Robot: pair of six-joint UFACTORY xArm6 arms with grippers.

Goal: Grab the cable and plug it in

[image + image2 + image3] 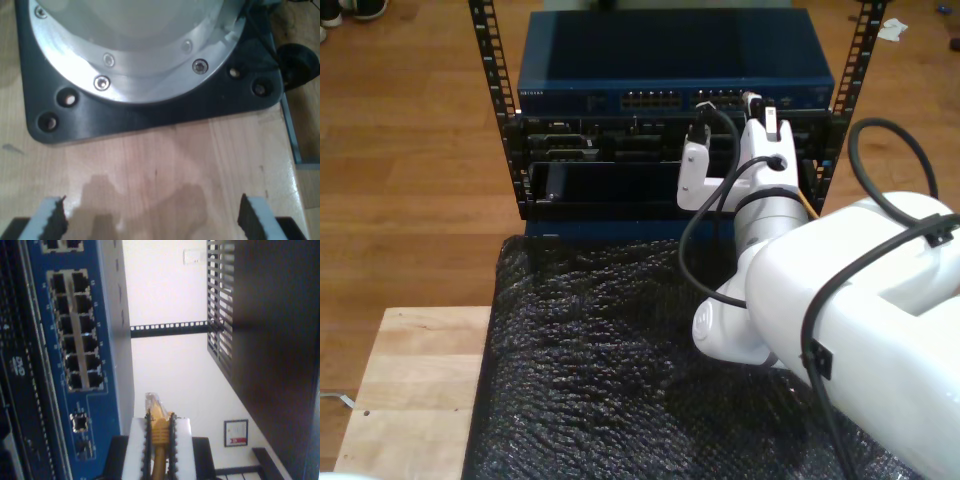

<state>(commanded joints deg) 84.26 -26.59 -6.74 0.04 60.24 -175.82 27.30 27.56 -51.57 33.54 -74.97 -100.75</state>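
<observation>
With the cable (pixel 159 432) pinched between its pads, the second gripper (pixel 159 427) holds the clear plug (pixel 152 401) pointing out past the fingertips, just beside the blue switch (pixel 75 340). Grip sits close behind the plug, probably so the tip stays stiff and can be steered into a port. Plug not yet in any socket; it lies near the end of the port block (pixel 77 330), off the switch's side edge, so lining up looks to be the step in hand.

First gripper (pixel 152 217): jaws wide apart, nothing between them, parked over a wooden table (pixel 165 165) facing a black base plate (pixel 155 112). Likely idle, kept clear of the work.

Exterior view: a white arm (pixel 760 190) reaches to the far rack (pixel 500 110), its tip at the right part of the switch (pixel 670 80) front. It gives the overall layout, including black bubble wrap (pixel 600 370) on the near surface, but the arm hides most of the cable; a short orange stretch (pixel 808 205) shows at the arm's right. The second wrist view alone gives individual ports, the plug's tip and the clamp on the cable. The first wrist view alone settles that the other jaws are empty.
</observation>
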